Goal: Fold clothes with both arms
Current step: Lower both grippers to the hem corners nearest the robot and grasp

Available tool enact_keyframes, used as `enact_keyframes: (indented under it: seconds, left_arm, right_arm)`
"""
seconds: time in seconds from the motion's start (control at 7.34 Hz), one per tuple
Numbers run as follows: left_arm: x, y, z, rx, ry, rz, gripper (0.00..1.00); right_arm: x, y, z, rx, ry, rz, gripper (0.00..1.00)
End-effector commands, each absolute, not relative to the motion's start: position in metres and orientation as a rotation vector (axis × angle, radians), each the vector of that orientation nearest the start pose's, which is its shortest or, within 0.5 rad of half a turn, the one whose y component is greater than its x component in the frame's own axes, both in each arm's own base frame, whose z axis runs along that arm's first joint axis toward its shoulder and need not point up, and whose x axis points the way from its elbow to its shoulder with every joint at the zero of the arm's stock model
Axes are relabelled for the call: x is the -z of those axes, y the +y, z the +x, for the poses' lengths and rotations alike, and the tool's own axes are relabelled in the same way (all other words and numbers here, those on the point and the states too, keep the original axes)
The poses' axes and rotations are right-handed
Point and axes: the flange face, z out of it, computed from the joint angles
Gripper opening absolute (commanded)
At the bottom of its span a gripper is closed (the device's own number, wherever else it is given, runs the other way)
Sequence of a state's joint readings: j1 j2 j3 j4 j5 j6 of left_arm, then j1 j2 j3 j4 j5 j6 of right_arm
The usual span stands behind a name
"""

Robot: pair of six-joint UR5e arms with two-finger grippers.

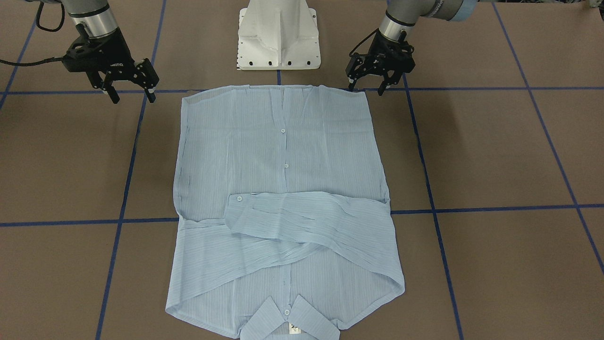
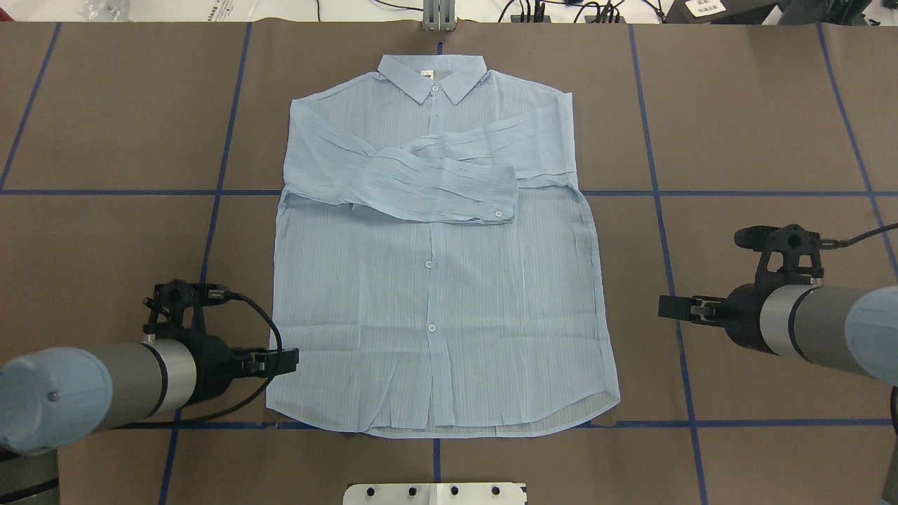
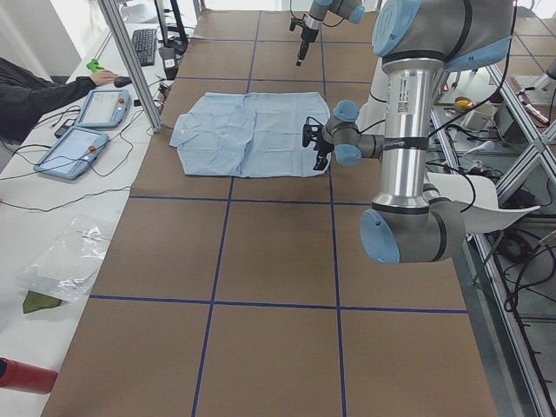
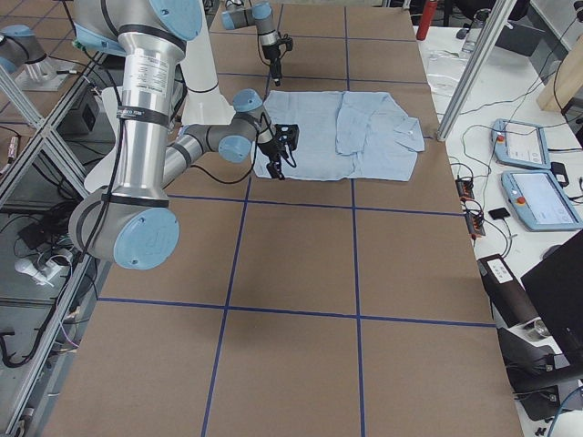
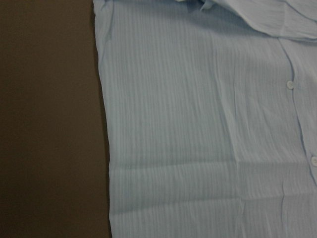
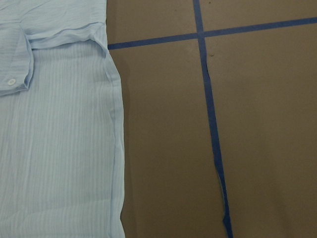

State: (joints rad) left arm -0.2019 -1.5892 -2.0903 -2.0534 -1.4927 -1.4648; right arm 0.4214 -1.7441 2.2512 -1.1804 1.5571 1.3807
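Observation:
The light-blue striped shirt (image 2: 435, 280) lies flat and buttoned on the brown table, collar (image 2: 431, 73) at the far side. Both sleeves are folded across its chest (image 1: 306, 222). My left gripper (image 1: 365, 89) hangs open just above the shirt's near left hem corner (image 2: 284, 359). My right gripper (image 1: 133, 99) is open too, apart from the shirt's right edge and over bare table (image 2: 663, 306). The left wrist view shows the shirt's left side edge (image 5: 106, 148). In the right wrist view are its right side edge (image 6: 119, 148) and a buttoned cuff (image 6: 12, 82). Neither gripper holds anything.
Blue tape lines (image 2: 659, 193) grid the brown table. The white pedestal base (image 1: 278, 35) stands at the robot's edge. Beyond the far edge are a metal post (image 3: 130, 61), tablets (image 3: 87, 130) and a person's arm (image 3: 43, 91) on a side bench.

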Motion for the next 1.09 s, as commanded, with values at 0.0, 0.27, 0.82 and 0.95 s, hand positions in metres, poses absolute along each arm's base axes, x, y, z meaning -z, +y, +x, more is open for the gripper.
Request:
enact_keyframes:
  seconds: [0.0,0.27,0.82,0.95]
  left_arm:
    - [-0.3745,-0.2233,0.4617,0.136,0.940,0.192,0.63]
    - [-0.3768,-0.2240,0.4631,0.136,0.935,0.190,0.42]
    - [-0.3808,-0.2232,0.4664,0.131,0.927,0.182,0.42]
    - [-0.3757,-0.2207,0.4701,0.126,0.937,0.180,0.42]
  right_arm:
    - [-0.3745,-0.2857,-0.3252,-0.217,-0.848,0.296,1.00]
    - [-0.3744,-0.2841,-0.3269,-0.214,-0.846,0.303,1.00]
    - [-0.3752,-0.2817,-0.3296,-0.209,-0.845,0.302,1.00]
    - [-0.3752,-0.2816,-0.3296,-0.209,-0.845,0.302,1.00]
